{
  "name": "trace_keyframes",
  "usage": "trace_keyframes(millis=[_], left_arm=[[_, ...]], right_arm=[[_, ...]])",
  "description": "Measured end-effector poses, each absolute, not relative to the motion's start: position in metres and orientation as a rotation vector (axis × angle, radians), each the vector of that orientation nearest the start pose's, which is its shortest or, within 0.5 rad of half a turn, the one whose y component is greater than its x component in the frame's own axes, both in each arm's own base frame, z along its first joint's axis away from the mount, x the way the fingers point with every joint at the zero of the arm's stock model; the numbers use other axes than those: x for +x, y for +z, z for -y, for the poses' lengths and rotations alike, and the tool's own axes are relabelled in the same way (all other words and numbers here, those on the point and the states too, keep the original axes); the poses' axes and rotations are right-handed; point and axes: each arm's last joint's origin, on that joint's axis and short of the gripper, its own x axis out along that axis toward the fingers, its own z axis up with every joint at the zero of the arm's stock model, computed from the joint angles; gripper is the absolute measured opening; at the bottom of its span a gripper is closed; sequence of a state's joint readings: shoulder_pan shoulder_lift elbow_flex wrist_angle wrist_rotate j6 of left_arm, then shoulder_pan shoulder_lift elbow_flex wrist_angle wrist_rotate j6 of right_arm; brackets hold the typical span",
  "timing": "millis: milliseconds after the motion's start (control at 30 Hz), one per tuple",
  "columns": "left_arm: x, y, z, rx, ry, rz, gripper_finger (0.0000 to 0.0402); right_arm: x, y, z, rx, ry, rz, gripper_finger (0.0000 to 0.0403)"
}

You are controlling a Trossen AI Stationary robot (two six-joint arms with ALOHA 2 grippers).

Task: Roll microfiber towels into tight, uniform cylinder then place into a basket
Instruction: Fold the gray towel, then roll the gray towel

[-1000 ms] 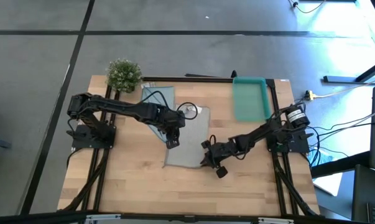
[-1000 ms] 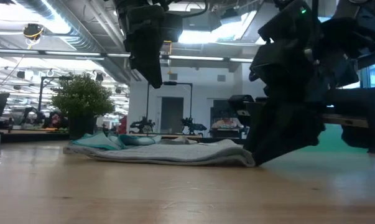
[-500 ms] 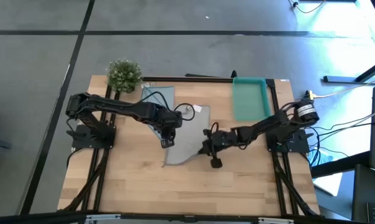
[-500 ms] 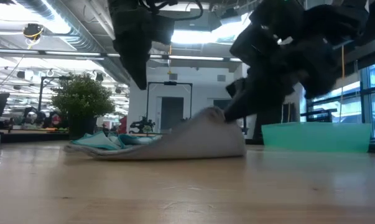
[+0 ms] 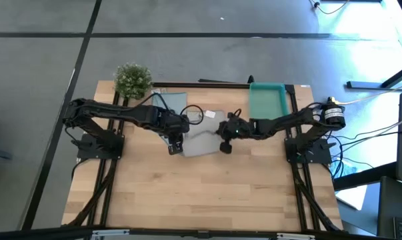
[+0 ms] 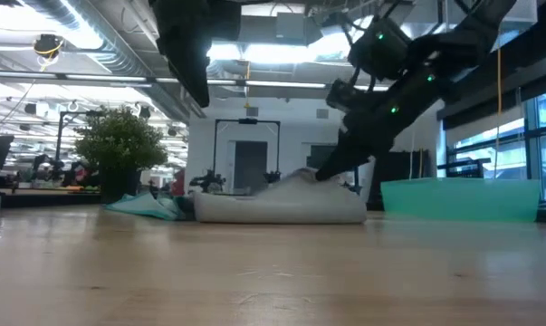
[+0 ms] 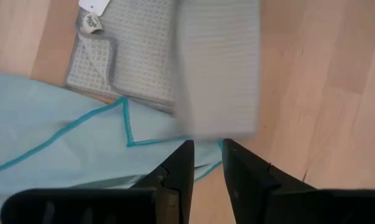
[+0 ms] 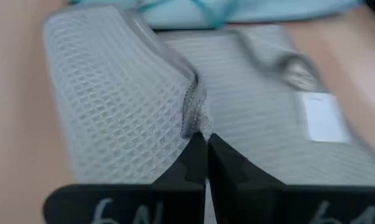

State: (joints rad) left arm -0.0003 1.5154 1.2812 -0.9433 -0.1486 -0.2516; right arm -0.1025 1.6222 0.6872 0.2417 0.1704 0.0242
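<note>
- Grey-beige towel (image 5: pixel 199 137) lies mid-table, folded over on itself, its far corner overlapping the light blue towel (image 5: pixel 169 101); the teal basket (image 5: pixel 267 105) sits well apart toward the right rear, holding nothing visible
- Right gripper (image 5: pixel 225 137) has its fingers pressed together on a pinch of the grey-beige towel's edge, lifted just off the wood; the fold drapes from the fingertips in the right wrist view
- Left gripper (image 5: pixel 175 145) hangs over the near left edge of the same towel, fingers a narrow gap apart, gripping nothing
- Handling, as a judgement: light, limp waffle weave, no stiffness, slumps where unsupported; a corner pinch only drags one layer, so hold along the folded edge, both sides, to keep a roll even
- Against a second ago: the towel lay flat and spread, right gripper low at its near right corner; now that corner is carried over toward the rear, the towel doubled and shorter
</note>
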Motion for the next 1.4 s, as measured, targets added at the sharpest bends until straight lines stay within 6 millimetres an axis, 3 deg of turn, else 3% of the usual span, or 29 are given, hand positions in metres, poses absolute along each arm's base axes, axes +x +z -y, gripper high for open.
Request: trace_keyframes(millis=[267, 567, 733, 1067, 1200, 1300, 1400], left_arm=[[0.294, 0.279, -0.004, -0.133, 0.278, -1.154, 0.0079], [0.294, 0.279, -0.004, -0.133, 0.278, -1.157, 0.0079], [0.294, 0.279, -0.004, -0.133, 0.278, -1.157, 0.0079], [0.294, 0.279, -0.004, -0.134, 0.278, -1.157, 0.0079], [0.294, 0.279, -0.004, -0.134, 0.279, -1.156, 0.0079], [0.294, 0.279, -0.004, -0.134, 0.279, -1.157, 0.0079], [0.294, 0.279, -0.004, -0.134, 0.279, -1.156, 0.0079]], right_arm=[[0.295, 0.143, 0.056, 0.014, -0.433, -0.699, 0.0003], [0.286, 0.134, 0.052, 0.14, -0.534, -0.793, 0.0002], [0.287, 0.134, 0.05, 0.138, -0.457, -0.812, 0.0005], [0.287, 0.136, 0.056, 0.204, -0.491, -0.803, 0.0099], [0.298, 0.158, 0.059, 0.156, -0.463, -0.82, 0.0142], [0.307, 0.176, 0.057, 0.099, -0.344, -0.873, 0.0161], [0.314, 0.179, 0.047, 0.056, -0.152, -0.871, 0.0165]])
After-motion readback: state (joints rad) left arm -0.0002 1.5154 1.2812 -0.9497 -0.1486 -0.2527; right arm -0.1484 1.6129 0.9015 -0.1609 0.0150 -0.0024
